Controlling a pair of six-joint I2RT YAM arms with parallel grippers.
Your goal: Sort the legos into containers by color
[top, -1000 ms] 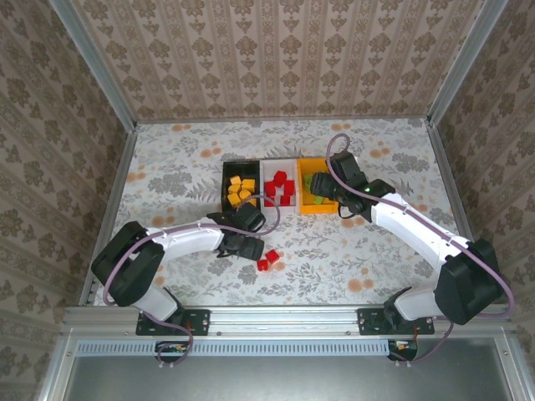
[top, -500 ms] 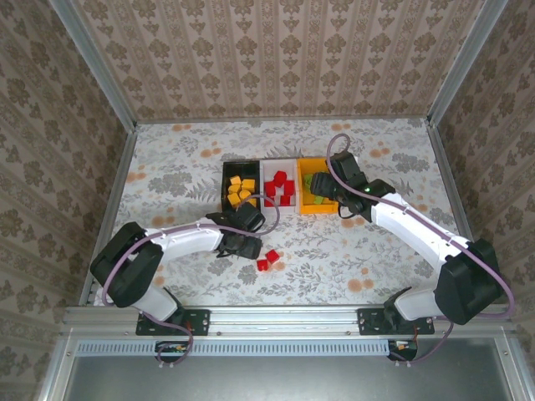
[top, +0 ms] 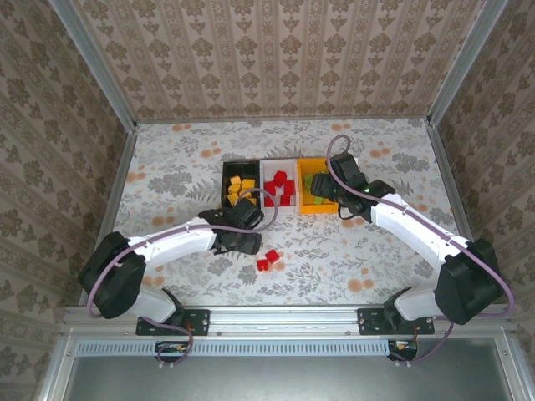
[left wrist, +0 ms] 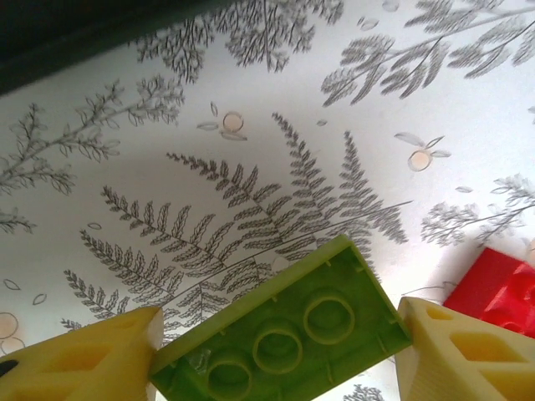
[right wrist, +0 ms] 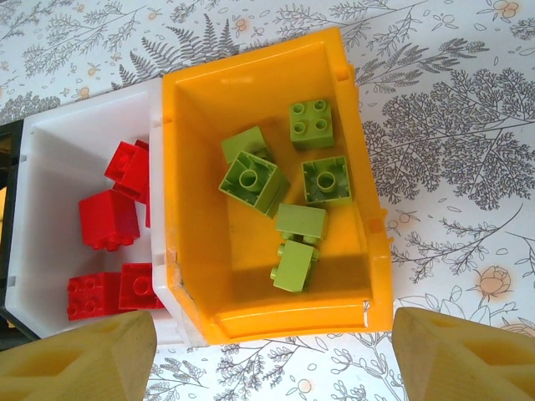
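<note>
While pinching a light green lego point(left wrist: 326, 322) by its two short ends with the left pincer point(left wrist: 276, 355), sits low over the tabletop point(left wrist: 251, 125), well apart from the orange-yellow bin point(right wrist: 188, 167), toward the black bin's point(top: 225, 188) end of the row and on the near side. Cannot tell whether lifted clear or resting on the patterned surface. Held askew, tilted between the fingertips point(left wrist: 84, 359), so likely to pivot or squirt out in transit. Could then drop short of the orange-yellow bin, or land in the white bin point(right wrist: 50, 167) touching it, among the red legos point(right wrist: 109, 219), spoiling the sort. Also risks nudging a loose red lego point(left wrist: 493, 288) just beside the held one, pushing it farther from the orange-yellow bin. Right pincer point(right wrist: 274, 347) spread and empty, hanging above the orange-yellow bin's near wall, over six green legos point(right wrist: 251, 180) already inside. Hence a second hazard: knocking arms together above the orange-yellow bin unless pulled aside first.
</note>
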